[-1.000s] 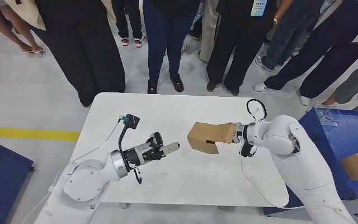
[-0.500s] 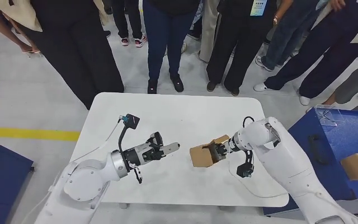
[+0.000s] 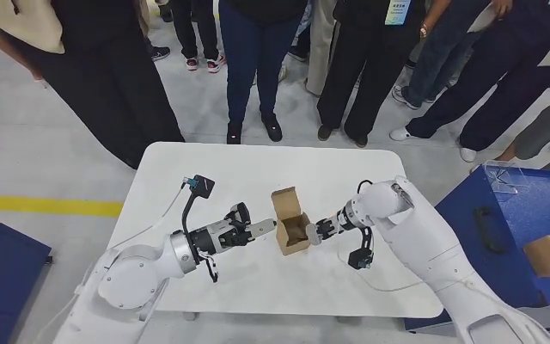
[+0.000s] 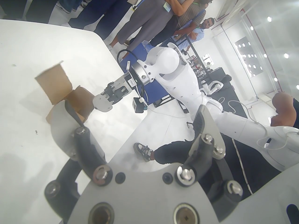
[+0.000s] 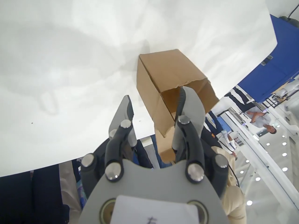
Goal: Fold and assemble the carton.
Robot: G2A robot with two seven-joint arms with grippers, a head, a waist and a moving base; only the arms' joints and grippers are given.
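Carton [image 3: 290, 225] rests on the table [image 3: 215, 172], between the two arms. Right gripper [image 3: 313, 232] is spread, with one fingertip inside the carton's open end. Left gripper [image 3: 268, 225] is wide open and empty, just beside the opposite face.

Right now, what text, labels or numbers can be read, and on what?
None reads clearly.
Carton: plain, no print.
White label on the right gripper: cut off at the frame edge.
Print on the right arm's wrist: too small.
Bystanders' badges: blurred.
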